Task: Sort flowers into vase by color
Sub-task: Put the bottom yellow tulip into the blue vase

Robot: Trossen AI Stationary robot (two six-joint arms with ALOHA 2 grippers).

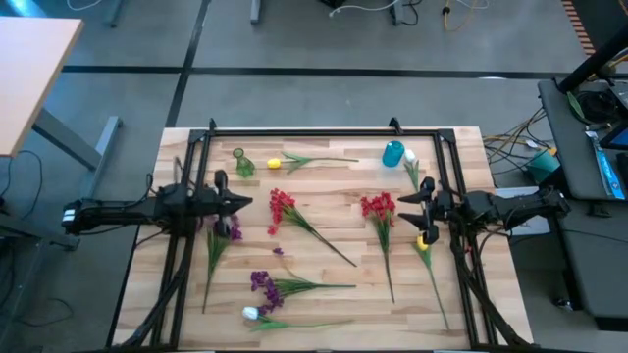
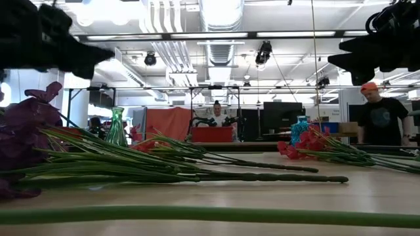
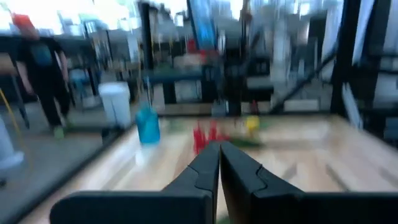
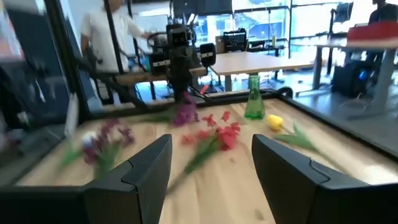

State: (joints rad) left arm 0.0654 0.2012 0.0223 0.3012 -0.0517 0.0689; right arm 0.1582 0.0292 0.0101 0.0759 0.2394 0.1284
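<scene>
Flowers lie flat on the wooden table (image 1: 324,186): two red clusters (image 1: 282,206) (image 1: 378,208), two purple ones (image 1: 234,231) (image 1: 261,282), a yellow head (image 1: 278,163), two white heads (image 1: 251,314), and another yellow head (image 1: 424,245) below my right gripper. A green glass vase (image 1: 242,164) stands at the far left and a blue vase (image 1: 393,154) at the far right. My left gripper (image 1: 245,202) hovers shut at the table's left, pointing level toward the middle. My right gripper (image 1: 407,208) hovers open at the right, nothing between its fingers (image 4: 149,168).
A black frame (image 1: 324,132) runs around the table's far and side edges. Long green stems (image 2: 197,176) cross the middle of the table. A person in an orange cap (image 2: 379,118) stands beyond the far right corner, and another person (image 4: 115,31) behind the left arm.
</scene>
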